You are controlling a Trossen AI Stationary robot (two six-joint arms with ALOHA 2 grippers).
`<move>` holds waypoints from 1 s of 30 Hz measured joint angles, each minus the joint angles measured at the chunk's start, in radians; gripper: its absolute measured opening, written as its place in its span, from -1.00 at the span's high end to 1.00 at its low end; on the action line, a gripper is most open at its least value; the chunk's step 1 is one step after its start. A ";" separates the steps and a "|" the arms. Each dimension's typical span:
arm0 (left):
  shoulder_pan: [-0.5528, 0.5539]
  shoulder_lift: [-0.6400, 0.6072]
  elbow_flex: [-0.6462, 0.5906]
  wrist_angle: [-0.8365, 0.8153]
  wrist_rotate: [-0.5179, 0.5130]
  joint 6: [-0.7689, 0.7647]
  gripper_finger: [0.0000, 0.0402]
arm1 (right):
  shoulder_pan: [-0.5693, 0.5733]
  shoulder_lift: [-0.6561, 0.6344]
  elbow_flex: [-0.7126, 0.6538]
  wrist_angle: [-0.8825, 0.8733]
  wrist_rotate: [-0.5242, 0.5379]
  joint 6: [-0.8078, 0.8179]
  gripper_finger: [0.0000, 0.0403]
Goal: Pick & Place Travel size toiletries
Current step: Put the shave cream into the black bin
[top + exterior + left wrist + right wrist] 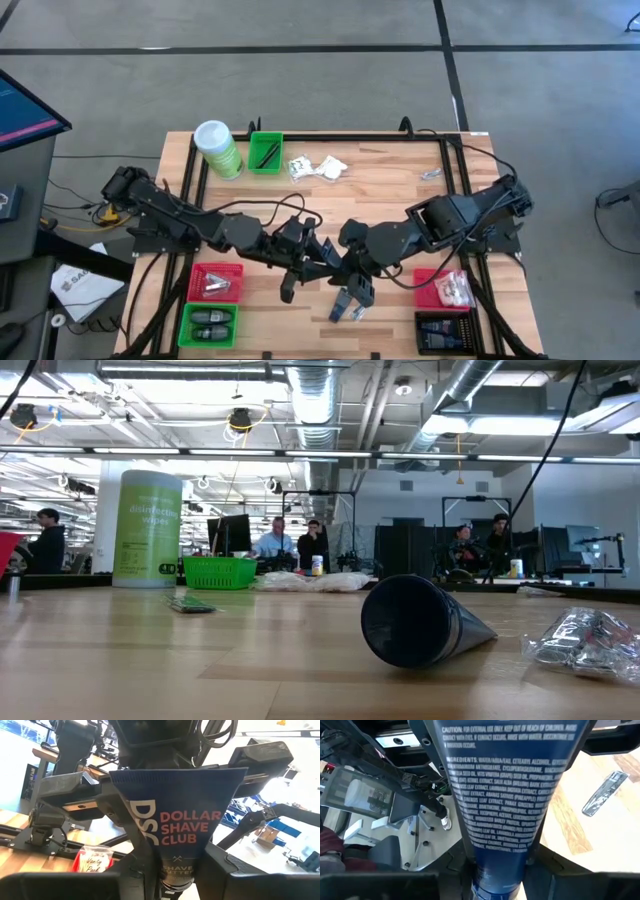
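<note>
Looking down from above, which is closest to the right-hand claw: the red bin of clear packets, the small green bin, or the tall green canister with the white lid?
From the right gripper, in the high view:
1. Red plastic bin of clear packets, on its right side at the near edge.
2. Small green plastic bin, at the far edge.
3. Tall green canister with white lid, farther left beside that bin.

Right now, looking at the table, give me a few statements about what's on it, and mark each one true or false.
The green canister stands beside a green bin. True.
The white sachets lie inside that green bin. False: they lie on the bare table beside it.
The blue tube between the left gripper's fingers reads Dollar Shave Club. True.
The left-side red bin is empty. False: silvery packets lie in it.
</note>
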 joint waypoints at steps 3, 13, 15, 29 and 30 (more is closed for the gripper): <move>0.000 0.000 0.000 0.000 0.000 0.000 0.49 | 0.000 0.000 0.000 -0.004 0.000 0.000 0.44; 0.001 0.000 0.002 -0.042 -0.001 0.001 0.42 | -0.001 0.000 -0.001 -0.031 -0.009 0.007 0.43; 0.001 -0.001 0.003 -0.082 -0.004 -0.013 0.34 | -0.001 0.001 -0.002 -0.052 -0.012 0.014 0.45; 0.005 -0.012 -0.001 -0.340 0.003 -0.090 -0.41 | 0.022 -0.013 0.000 -0.193 -0.072 0.015 0.43; 0.002 -0.014 -0.001 -0.368 0.002 -0.100 -0.43 | 0.027 -0.016 0.000 -0.205 -0.077 0.016 0.45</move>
